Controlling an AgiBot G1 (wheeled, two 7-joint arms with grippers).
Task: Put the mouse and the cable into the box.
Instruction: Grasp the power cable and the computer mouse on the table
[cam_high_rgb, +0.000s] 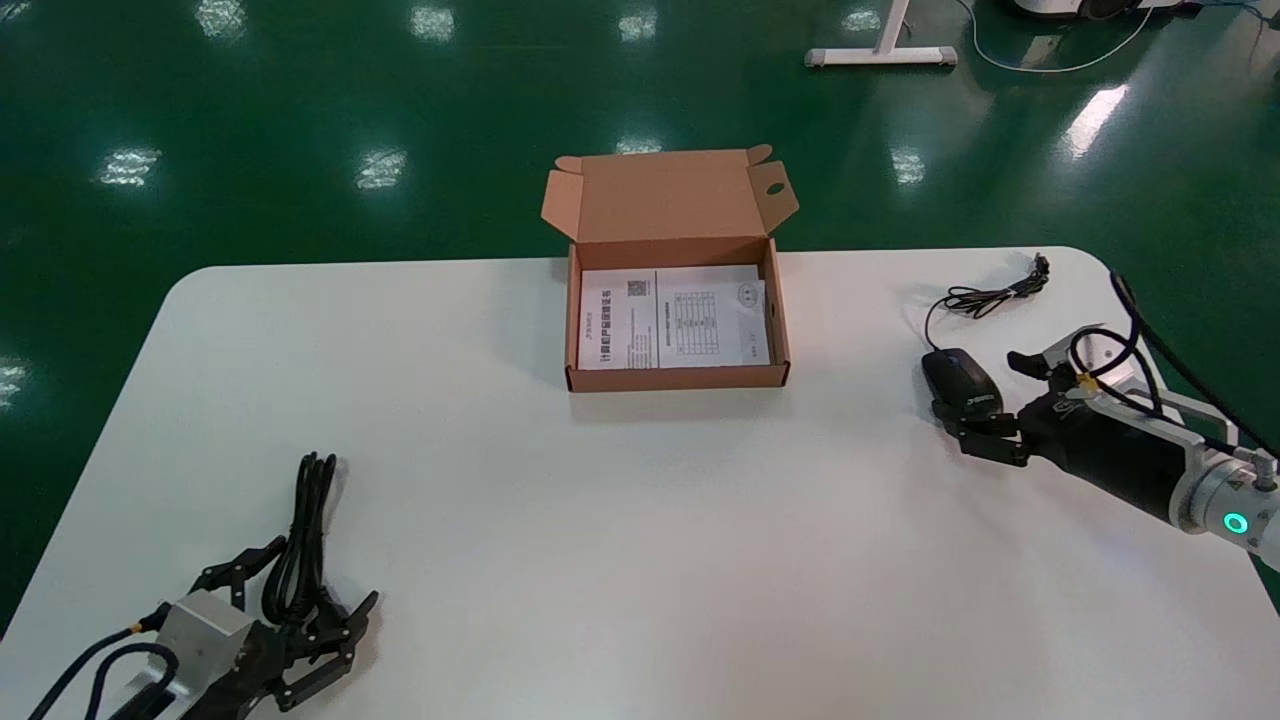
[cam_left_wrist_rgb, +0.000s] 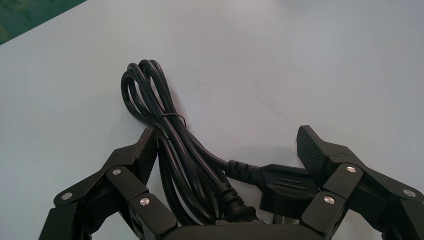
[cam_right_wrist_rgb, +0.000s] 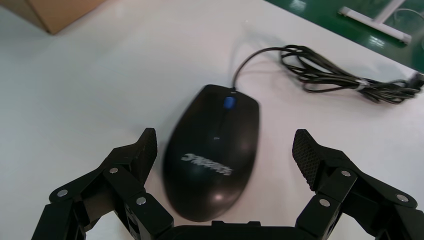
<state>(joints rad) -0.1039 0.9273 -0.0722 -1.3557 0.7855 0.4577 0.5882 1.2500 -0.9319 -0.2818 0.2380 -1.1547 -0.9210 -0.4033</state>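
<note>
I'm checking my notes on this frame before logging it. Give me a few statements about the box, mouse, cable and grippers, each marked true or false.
1. The box is open. True.
2. The mouse lies in the box. False: it lies on the table, inside the open right gripper.
3. The left gripper is shut on the cable. False: it is open, with the cable between its fingers.
4. A paper sheet lies in the box. True.

Matt cardboard box, smooth plastic mouse, smooth white table
</note>
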